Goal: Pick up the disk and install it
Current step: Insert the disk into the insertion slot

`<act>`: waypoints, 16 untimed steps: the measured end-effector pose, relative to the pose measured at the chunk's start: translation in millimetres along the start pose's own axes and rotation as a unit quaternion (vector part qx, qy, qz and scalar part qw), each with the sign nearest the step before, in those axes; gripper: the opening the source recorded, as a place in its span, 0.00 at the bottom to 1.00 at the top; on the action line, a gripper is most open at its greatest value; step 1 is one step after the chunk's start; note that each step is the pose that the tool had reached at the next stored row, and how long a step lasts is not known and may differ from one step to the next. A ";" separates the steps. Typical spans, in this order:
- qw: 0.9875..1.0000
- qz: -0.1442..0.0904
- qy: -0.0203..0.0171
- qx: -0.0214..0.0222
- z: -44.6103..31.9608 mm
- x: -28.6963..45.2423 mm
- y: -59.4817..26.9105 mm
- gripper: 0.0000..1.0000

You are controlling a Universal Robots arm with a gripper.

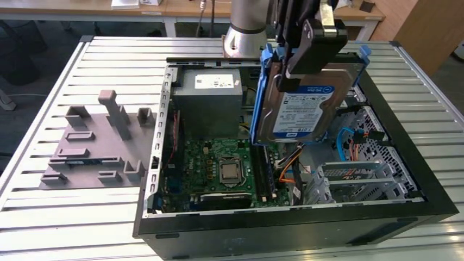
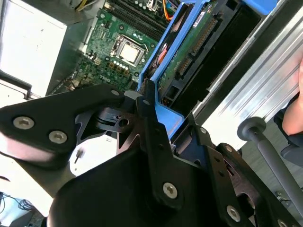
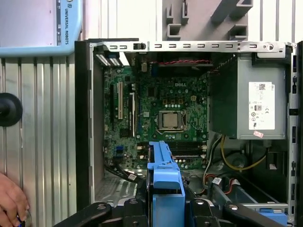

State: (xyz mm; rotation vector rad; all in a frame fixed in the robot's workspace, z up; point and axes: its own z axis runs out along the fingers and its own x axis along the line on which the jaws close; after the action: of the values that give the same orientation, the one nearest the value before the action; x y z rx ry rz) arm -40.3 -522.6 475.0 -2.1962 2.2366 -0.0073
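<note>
Silver metal in a blue bracket (image 1: pixel 262 92): the disk (image 1: pixel 308 111), exterior view, hangs label outward and nearly upright above the open computer case (image 1: pixel 290 223). It sits over the half of the case toward the exterior view's right, clear of the parts beneath. The gripper (image 1: pixel 303 64), black, has its jaws clamped on the disk's upper end. Inside the case, toward the exterior view's left, are a green motherboard (image 1: pixel 217 163) with a processor socket (image 1: pixel 230 173) and a grey power supply box (image 1: pixel 206 103) with a white sticker, just beside the disk. Orange cables (image 1: pixel 290 163) lie under the disk's lower edge. A grey plastic fixture (image 1: pixel 94 147) lies on the slatted metal table (image 1: pixel 58 217), apart from the case.

Second wrist view: the gripper (image 2: pixel 142 101) has its jaws drawn tight on the blue bracket (image 2: pixel 165 120). The disk's green circuit-board face (image 2: pixel 189 52) runs away from the camera, with the motherboard (image 2: pixel 111 52) beyond it.

First wrist view: the blue bracket (image 3: pixel 165 179) is held between the black fingers (image 3: pixel 102 213), edge-on to the camera. Beyond it in the case are the motherboard (image 3: pixel 165 101), the processor socket (image 3: pixel 171 120) and the power supply box (image 3: pixel 255 99). A person's hand (image 3: pixel 12 203) is on the table slats, outside the case wall.
</note>
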 end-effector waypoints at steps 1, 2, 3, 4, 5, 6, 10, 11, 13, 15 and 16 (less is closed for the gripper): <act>1.000 0.000 0.000 0.000 0.2 2.5 -0.1 0.36; 1.000 0.000 0.000 0.000 0.4 4.9 -0.2 0.36; 1.000 0.000 0.000 0.000 0.7 7.7 -0.3 0.36; 1.000 0.000 0.000 0.000 0.8 10.0 -0.5 0.36; 1.000 0.000 0.000 0.000 0.9 12.1 -0.5 0.36; 1.000 0.000 0.000 0.000 1.0 14.1 -0.6 0.36; 1.000 0.000 0.001 0.000 1.5 19.3 -3.8 0.36; 1.000 0.000 0.001 0.000 1.7 19.8 -6.0 0.36; 1.000 0.000 0.001 0.000 2.0 20.3 -11.5 0.36; 1.000 0.000 0.001 0.000 2.3 20.9 -15.7 0.36; 1.000 0.000 0.001 0.000 2.5 21.3 -17.3 0.36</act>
State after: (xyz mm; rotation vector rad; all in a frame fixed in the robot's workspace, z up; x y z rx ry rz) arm -23.4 -544.2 472.6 -2.1968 2.2373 -0.0088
